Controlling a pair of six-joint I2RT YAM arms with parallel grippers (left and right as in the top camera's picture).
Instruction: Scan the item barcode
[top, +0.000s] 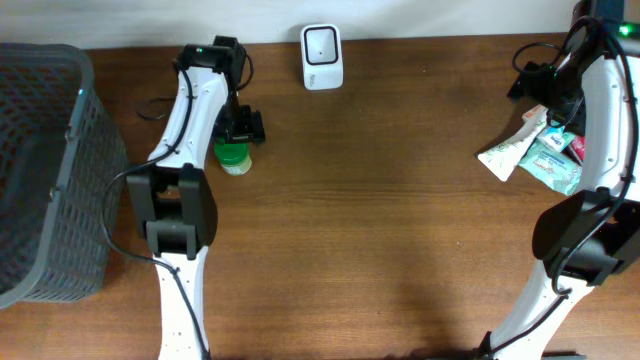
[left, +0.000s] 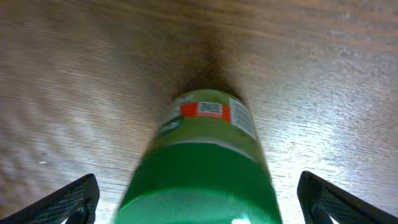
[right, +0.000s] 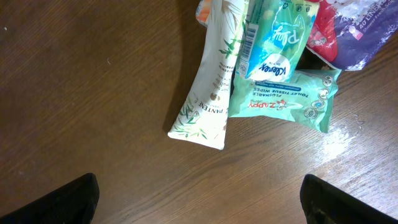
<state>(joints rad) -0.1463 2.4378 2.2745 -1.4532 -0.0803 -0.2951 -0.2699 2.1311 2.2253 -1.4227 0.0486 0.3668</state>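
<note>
A green container (top: 233, 157) with a green cap and an orange-and-white label (left: 205, 111) sits on the wooden table at the left. My left gripper (top: 243, 127) hangs over it, open. In the left wrist view the container (left: 205, 155) fills the space between the two black fingers (left: 74, 199), with a gap on each side. A white barcode scanner (top: 322, 56) stands at the table's far edge. My right gripper (right: 199, 199) is open over bare wood, just short of a pile of packs, holding nothing.
A dark grey mesh basket (top: 40, 170) takes up the left edge. The pile at the right (top: 540, 150) has a white Pantene tube (right: 208, 93), a green Zappy wipes pack (right: 286, 102), a Kleenex pack (right: 277, 37) and a red-and-purple pack (right: 348, 31).
</note>
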